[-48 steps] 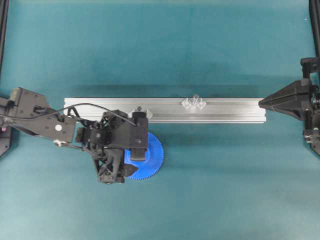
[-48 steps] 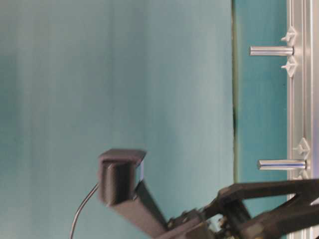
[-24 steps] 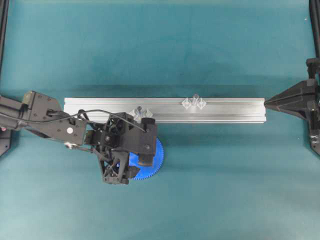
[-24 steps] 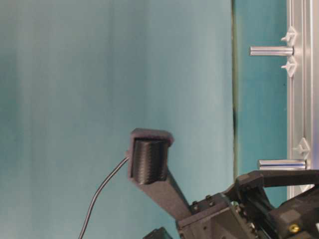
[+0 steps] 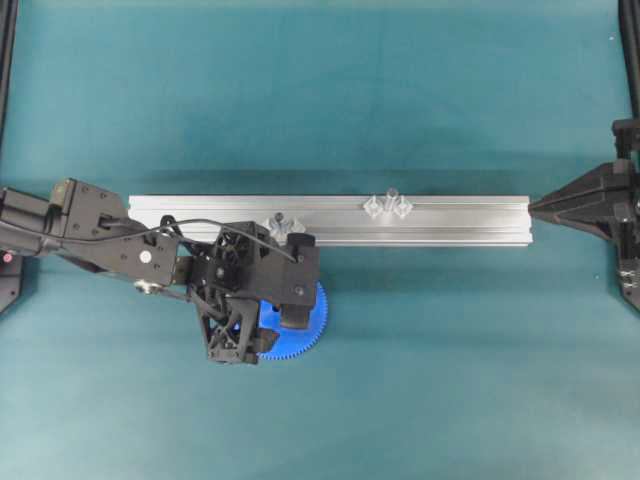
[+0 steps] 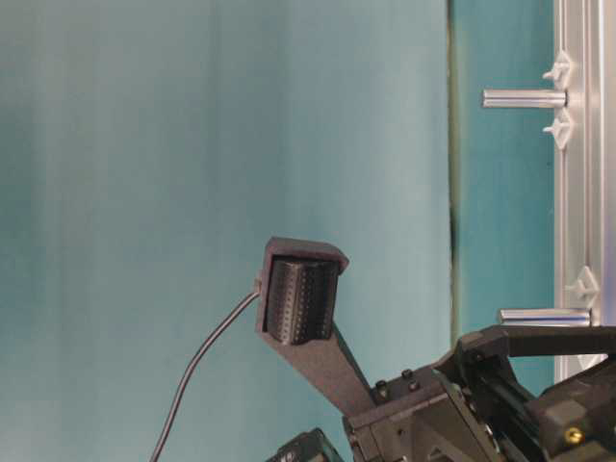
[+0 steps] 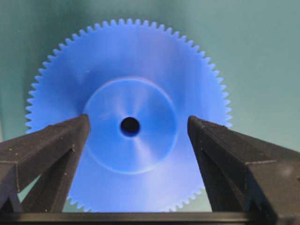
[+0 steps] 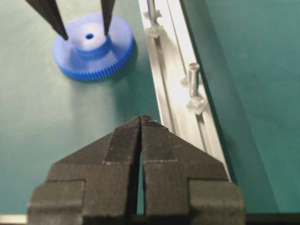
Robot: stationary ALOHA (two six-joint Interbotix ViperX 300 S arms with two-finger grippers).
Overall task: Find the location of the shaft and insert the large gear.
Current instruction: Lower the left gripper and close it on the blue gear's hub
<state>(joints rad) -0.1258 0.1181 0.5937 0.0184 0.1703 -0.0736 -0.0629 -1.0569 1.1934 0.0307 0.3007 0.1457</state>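
The step in hand is judged to be the pick-up of the large gear, which lies flat on the green worktop just beside the long rail. The left pincer is held above it with its jaws wide apart, straddling the raised hub; nothing is gripped yet. The right pincer is parked well apart, jaws together and empty. Next, a closing on the hub is called for, then a lift toward a shaft standing upright on the rail.
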